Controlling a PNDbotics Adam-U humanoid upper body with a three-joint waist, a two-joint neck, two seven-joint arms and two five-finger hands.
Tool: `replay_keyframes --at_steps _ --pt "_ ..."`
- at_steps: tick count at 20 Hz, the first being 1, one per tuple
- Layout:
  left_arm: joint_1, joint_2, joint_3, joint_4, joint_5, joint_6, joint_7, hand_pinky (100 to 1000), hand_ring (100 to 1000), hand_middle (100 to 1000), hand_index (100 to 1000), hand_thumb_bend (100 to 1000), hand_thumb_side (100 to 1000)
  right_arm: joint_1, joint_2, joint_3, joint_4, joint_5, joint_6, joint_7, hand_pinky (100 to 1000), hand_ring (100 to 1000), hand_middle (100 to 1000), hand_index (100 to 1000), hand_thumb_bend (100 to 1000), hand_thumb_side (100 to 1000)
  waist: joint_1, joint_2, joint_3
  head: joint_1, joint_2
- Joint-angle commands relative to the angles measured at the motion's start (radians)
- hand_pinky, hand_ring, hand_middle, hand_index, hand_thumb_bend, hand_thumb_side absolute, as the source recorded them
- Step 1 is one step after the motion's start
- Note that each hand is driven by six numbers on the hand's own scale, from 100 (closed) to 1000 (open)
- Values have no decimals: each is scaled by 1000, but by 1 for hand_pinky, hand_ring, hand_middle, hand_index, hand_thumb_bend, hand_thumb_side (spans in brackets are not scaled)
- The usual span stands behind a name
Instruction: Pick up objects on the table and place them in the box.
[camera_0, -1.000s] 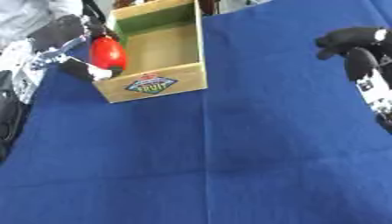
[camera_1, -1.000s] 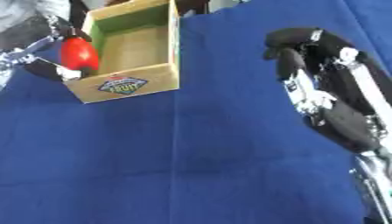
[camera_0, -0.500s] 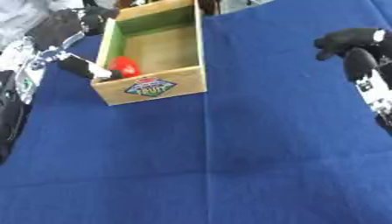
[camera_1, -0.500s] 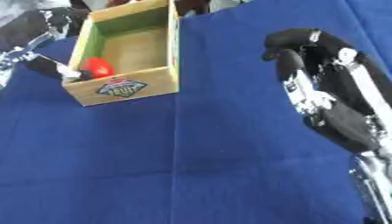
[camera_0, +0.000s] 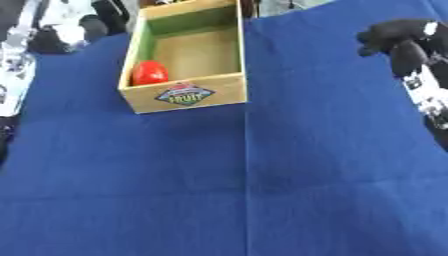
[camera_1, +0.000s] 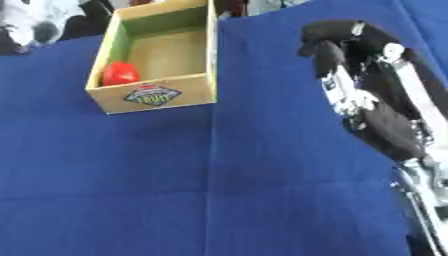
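Red object (camera_0: 150, 73) now in box (camera_0: 185, 96), left robot hand (camera_0: 66, 36) withdrawn.

Right hand (camera_1: 328, 42) raised, fingers curled, left hand (camera_0: 61, 37) blurred at upper left

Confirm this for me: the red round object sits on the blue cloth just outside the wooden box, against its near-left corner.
Not quite. The red round object lies inside the wooden box, on its floor against the left wall at the near-left corner, not outside on the blue cloth. The left eye view shows it within the box's walls; the right eye view agrees.
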Motion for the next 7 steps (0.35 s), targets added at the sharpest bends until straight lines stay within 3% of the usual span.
replay_keyframes --at_steps 1,7 --pt "54 45 32 -181 166 65 -57 194 467 562 855 706 939 -8 10 -17 -19 6 -3 -20 939 841 610 775 100 602 -17 -35 10 -13 13" --pt "200 -9 87 -389 381 192 -179 236 452 530 820 647 871 -12 30 -32 -19 12 -8 -48 936 841 613 776 100 615 -53 -58 39 -31 24"
